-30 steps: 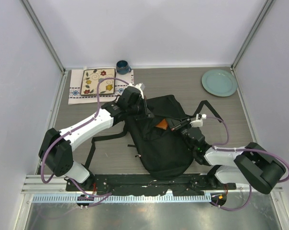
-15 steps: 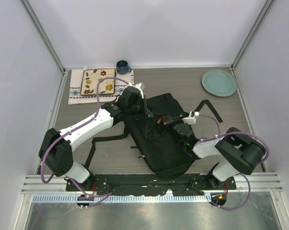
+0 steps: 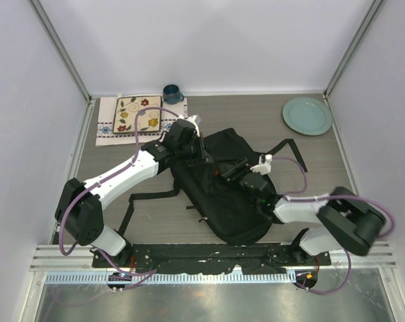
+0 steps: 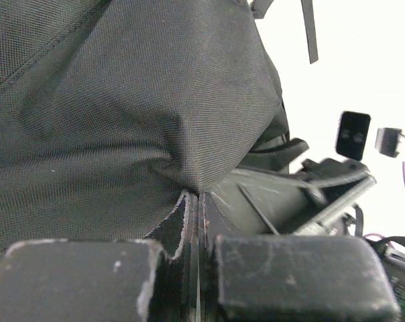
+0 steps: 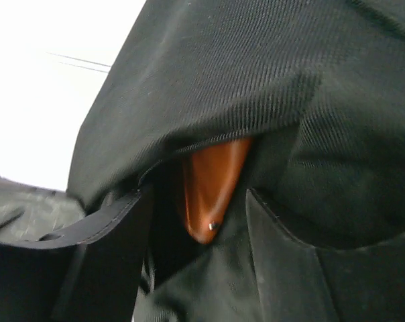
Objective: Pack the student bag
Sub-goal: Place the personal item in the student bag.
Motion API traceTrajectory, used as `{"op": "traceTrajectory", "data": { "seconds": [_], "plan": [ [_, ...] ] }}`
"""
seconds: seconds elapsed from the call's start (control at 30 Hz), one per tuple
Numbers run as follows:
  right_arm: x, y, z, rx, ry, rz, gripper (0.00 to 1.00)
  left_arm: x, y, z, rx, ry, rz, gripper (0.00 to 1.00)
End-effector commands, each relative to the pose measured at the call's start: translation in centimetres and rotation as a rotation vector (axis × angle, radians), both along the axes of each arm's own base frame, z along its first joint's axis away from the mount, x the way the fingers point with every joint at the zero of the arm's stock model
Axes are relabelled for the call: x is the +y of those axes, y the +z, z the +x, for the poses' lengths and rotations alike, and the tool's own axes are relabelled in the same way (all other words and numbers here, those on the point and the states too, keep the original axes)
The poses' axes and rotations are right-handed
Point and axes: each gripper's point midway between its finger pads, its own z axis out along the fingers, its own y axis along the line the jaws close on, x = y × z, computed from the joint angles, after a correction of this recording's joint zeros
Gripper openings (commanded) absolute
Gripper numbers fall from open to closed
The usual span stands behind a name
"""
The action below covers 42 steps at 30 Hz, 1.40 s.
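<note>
Your left gripper is clamped on a fold of the bag, probably to hold its mouth up. The right gripper, jaws apart, straddles the orange thing inside. Bag's lying mid-table. Since a second ago the right one's reached further in.

Grey wood-grain table. Mid-table, toward near side: student bag, lying flat, straps spilled left and right onto bare wood. Far left corner: embroidered white cloth, floral square mat on top; dark blue mug at cloth's far right corner. Far right corner: pale green plate, well apart from bag.
</note>
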Motion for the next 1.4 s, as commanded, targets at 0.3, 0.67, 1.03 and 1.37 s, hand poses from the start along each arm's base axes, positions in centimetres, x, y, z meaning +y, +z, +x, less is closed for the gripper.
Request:
{"op": "traceTrajectory", "data": {
  "seconds": [0.3,0.67,1.03,1.37],
  "plan": [
    [-4.0,0.4,-4.6,0.085,0.095,-0.265,0.36,0.4,1.6,0.8,-0.057,0.004,-0.034,0.00],
    [1.0,1.7,-2.4,0.036,0.219,-0.222,0.07,0.9,1.1,0.5,-0.051,0.005,-0.019,0.00],
    [2.2,-0.1,0.6,0.058,0.174,-0.295,0.04,1.2,0.9,0.2,-0.049,0.014,-0.017,0.00],
    [-1.7,0.6,-1.0,0.062,0.115,-0.366,0.09,1.6,-1.0,0.0,-0.016,0.016,0.011,0.00]
  ]
}}
